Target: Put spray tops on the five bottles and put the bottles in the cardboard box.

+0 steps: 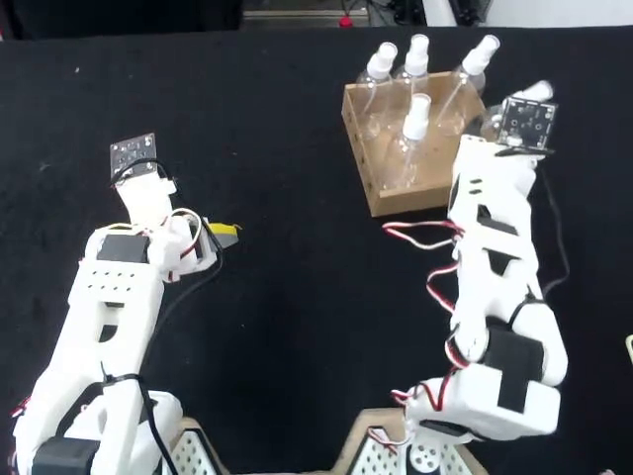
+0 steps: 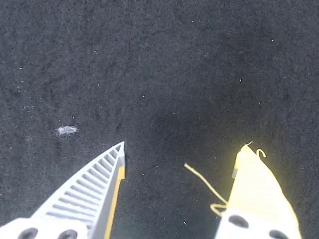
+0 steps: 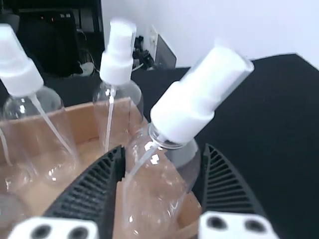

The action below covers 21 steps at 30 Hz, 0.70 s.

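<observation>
Your right gripper [image 3: 162, 149] is pinching a bottle [image 3: 149, 199] on both sides. The bottle has its white spray top [image 3: 199, 94] on and leans at the edge of the cardboard box [image 1: 391, 203]. Four more bottles [image 1: 407, 148] with spray tops stand inside the box. Your left gripper [image 2: 184, 145] is spread wide with nothing in it. It hangs low over the black bench [image 2: 149, 59], well apart from the box.
</observation>
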Motion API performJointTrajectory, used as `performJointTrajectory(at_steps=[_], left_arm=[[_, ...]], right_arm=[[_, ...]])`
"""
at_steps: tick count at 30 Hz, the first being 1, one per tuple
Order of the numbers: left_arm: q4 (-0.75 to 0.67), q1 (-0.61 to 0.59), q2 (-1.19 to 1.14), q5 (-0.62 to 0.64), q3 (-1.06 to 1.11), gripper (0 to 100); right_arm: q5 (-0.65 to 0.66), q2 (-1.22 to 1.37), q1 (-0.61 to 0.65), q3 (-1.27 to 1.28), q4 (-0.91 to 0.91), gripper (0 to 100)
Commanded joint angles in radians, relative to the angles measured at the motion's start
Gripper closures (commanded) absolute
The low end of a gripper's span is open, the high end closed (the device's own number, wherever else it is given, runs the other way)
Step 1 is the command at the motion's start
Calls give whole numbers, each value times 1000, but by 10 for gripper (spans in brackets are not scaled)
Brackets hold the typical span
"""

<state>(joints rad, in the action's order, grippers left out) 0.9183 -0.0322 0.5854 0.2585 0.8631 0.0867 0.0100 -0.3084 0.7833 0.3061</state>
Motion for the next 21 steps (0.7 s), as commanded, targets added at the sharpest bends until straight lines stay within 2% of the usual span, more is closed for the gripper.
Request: performJointTrajectory(at_steps=[1,11,18,21], left_arm=[[-21,1,6,0,-4,667],[-21,1,5,0,-4,667],[-21,1,6,0,-4,667],[-21,1,6,0,-4,667]], right_arm=[[5,22,15,-7,40,853],[5,38,18,-7,32,845],[3,44,18,-5,31,663],[3,44,18,-5,31,666]])
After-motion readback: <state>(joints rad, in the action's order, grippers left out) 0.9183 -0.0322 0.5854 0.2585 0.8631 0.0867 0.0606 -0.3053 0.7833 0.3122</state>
